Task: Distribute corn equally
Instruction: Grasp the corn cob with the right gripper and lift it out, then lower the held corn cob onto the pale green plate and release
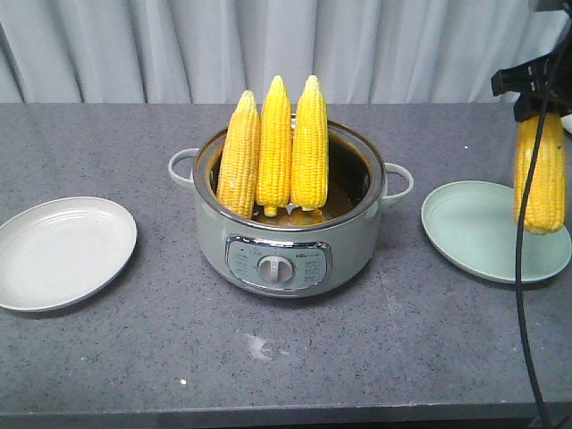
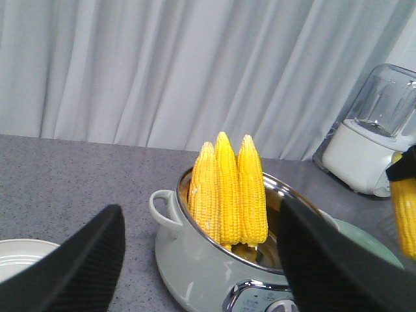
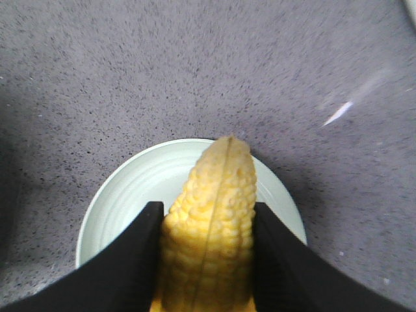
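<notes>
Three corn cobs (image 1: 275, 147) stand upright, tips up, inside the grey-green cooker pot (image 1: 286, 246) at the table's middle; the left wrist view shows the same cobs (image 2: 229, 192). My right gripper (image 1: 539, 105) is shut on another corn cob (image 1: 541, 174) that hangs vertically above the pale green plate (image 1: 474, 232) on the right. In the right wrist view, this cob (image 3: 211, 214) fills the gap of the right gripper (image 3: 208, 209), with the green plate (image 3: 130, 195) below. My left gripper (image 2: 200, 214) is open and empty, in front of the pot. A white plate (image 1: 63, 250) lies empty on the left.
The pot has side handles (image 1: 181, 164) and a front control dial (image 1: 275, 268). A blender (image 2: 374, 130) stands at the back right by the curtain. A black cable (image 1: 521, 268) hangs down past the green plate. The table's front edge (image 1: 268, 418) is near.
</notes>
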Action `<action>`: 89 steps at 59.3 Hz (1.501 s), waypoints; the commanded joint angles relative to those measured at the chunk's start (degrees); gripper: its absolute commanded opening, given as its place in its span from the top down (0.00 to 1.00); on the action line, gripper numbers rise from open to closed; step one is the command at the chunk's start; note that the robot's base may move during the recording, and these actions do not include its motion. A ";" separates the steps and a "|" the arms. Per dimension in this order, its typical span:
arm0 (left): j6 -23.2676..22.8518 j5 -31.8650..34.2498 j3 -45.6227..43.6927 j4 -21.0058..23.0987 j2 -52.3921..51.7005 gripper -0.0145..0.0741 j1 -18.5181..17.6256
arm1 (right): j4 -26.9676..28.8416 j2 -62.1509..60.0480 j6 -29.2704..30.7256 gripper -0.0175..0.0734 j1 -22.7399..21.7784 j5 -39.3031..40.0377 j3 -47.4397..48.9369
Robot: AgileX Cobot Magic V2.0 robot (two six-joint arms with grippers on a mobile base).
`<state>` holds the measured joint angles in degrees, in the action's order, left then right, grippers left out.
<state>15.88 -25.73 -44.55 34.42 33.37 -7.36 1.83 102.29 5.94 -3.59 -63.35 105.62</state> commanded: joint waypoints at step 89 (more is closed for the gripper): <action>3.32 3.91 -12.13 1.65 15.91 0.38 -0.05 | 4.56 -23.58 7.54 0.82 -2.24 0.78 1.50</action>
<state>17.60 -24.77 -50.70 34.58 44.31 -7.36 6.35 84.49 13.41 -5.56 -64.63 105.58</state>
